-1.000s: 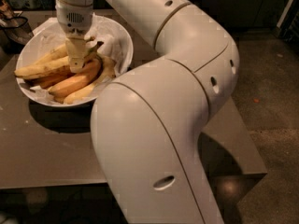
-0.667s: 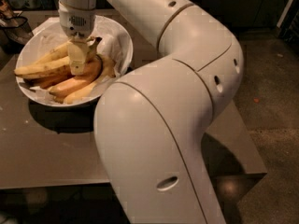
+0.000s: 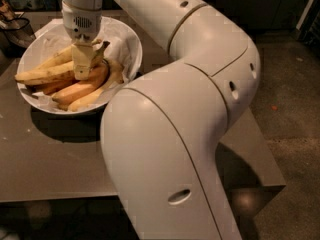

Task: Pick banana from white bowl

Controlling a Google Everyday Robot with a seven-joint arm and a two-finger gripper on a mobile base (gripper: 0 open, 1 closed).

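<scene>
Casing of the robot's arm (image 3: pixel 165 154) looms nearest, on this side of the white bowl (image 3: pixel 137 54), which sits on the grey table (image 3: pixel 50 159). Inside the bowl the gripper (image 3: pixel 83 70) points straight down into the heap of fruit, pressed onto the banana (image 3: pixel 44 76), which lies across the bowl's middle above the plumper orange bananas (image 3: pixel 80 89). Whether it has closed I cannot tell. This looks like the grasping step; next comes a firm hold, then a straight lift clear of the bowl.
</scene>
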